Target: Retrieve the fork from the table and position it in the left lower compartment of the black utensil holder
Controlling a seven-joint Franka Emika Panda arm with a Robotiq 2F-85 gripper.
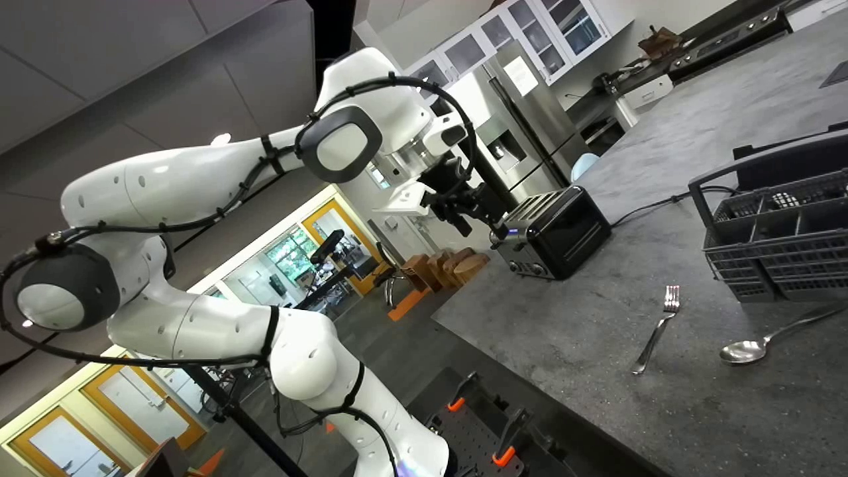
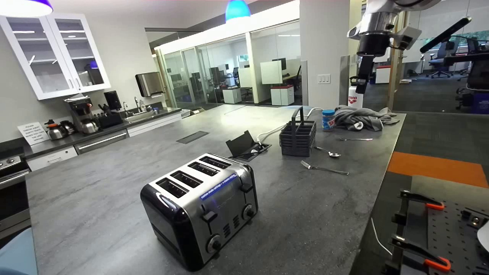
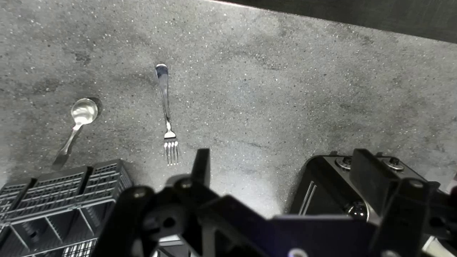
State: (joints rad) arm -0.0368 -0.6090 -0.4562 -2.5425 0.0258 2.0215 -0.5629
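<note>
Fingers [image 3: 201, 166] wide apart, holding nothing. Fork [image 3: 166, 110] should be light, stiff, slick; I'd pinch it mid-handle, though clearance underneath's hard to judge.

Fork [image 1: 658, 330] on table [image 1: 583, 318], gripper [image 1: 482, 230] apparently spread

On the table [image 2: 103, 214], an exterior view shows one toaster [image 2: 198, 214] with four slots [image 2: 187, 178] and two knobs [image 2: 214, 243], one utensil holder [image 2: 296, 139], one jar [image 2: 328, 120] and one cloth [image 2: 361, 119]. It also shows one fork [image 2: 325, 169], one spoon [image 2: 332, 154] and, at the far right, one more utensil [image 2: 357, 139] too small to name. Two clamps [image 2: 418, 198] are at the near right.
</note>
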